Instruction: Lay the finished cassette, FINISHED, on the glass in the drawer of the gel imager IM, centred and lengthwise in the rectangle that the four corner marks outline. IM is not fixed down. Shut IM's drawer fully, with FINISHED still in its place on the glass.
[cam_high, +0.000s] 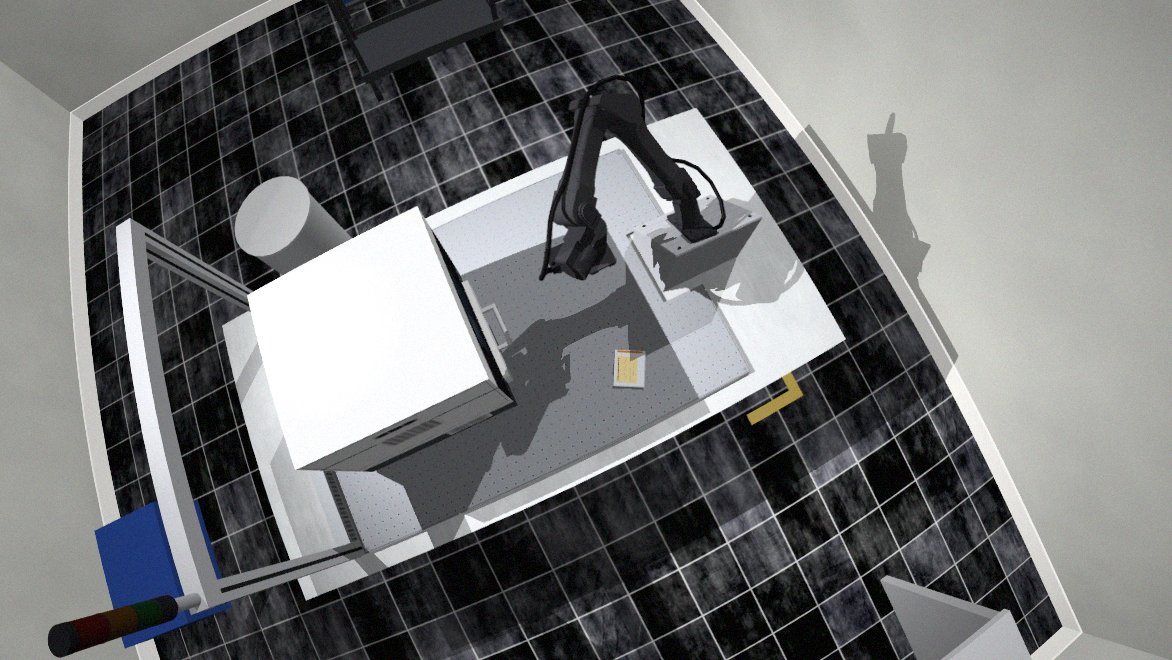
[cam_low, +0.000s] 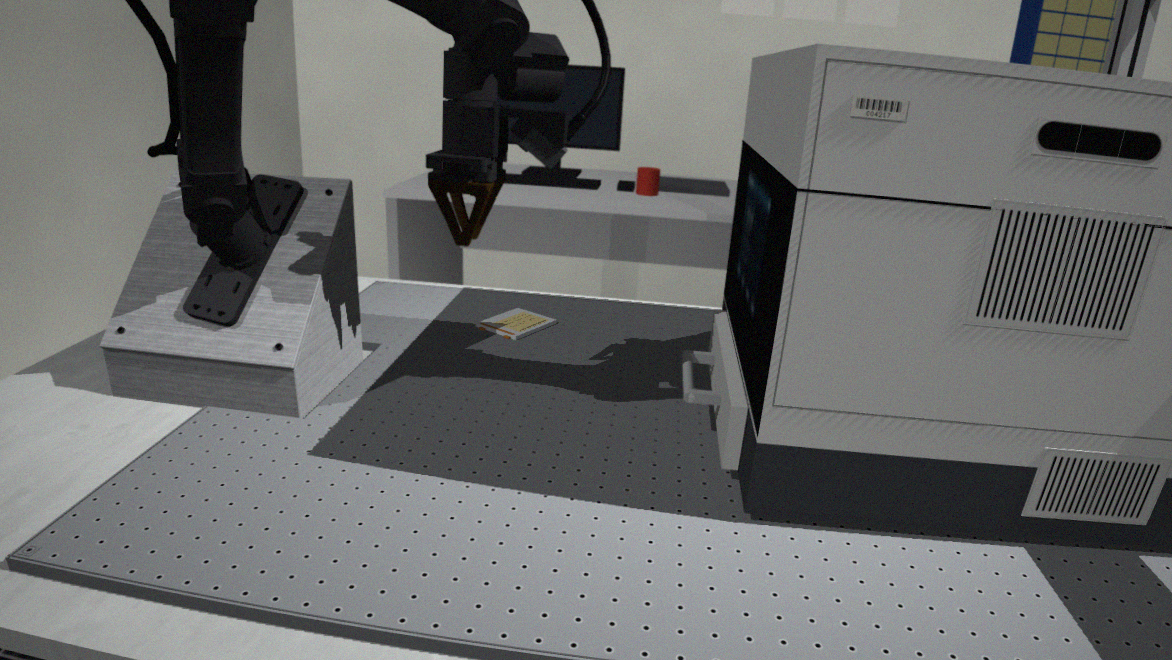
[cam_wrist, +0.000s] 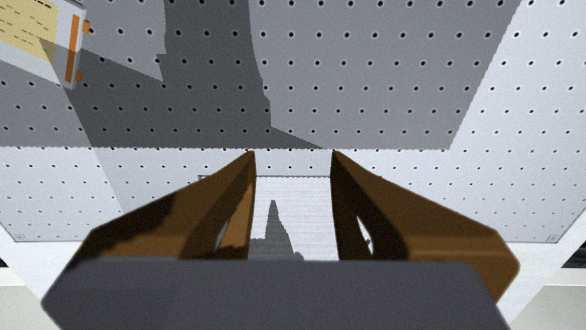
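Note:
The finished cassette FINISHED (cam_high: 629, 368) (cam_low: 518, 322), a flat white slab with a yellow face and an orange strip, lies on the perforated table. It also shows at the top left of the wrist view (cam_wrist: 37, 35). My gripper (cam_low: 465, 237) hangs well above the table, behind and to one side of FINISHED, pointing down. Its brown fingers stand a little apart with nothing between them. The gel imager IM (cam_low: 943, 245) is a big white box (cam_high: 369, 336). Its drawer front with a handle (cam_low: 695, 381) sits close against its face. The glass is hidden.
The arm's grey wedge pedestal (cam_low: 237, 303) stands at the table's far side from IM. A side table with a red cup (cam_low: 647, 180) and a monitor is behind. A grey cylinder (cam_high: 282, 221) and a metal frame (cam_high: 155, 393) stand beside IM.

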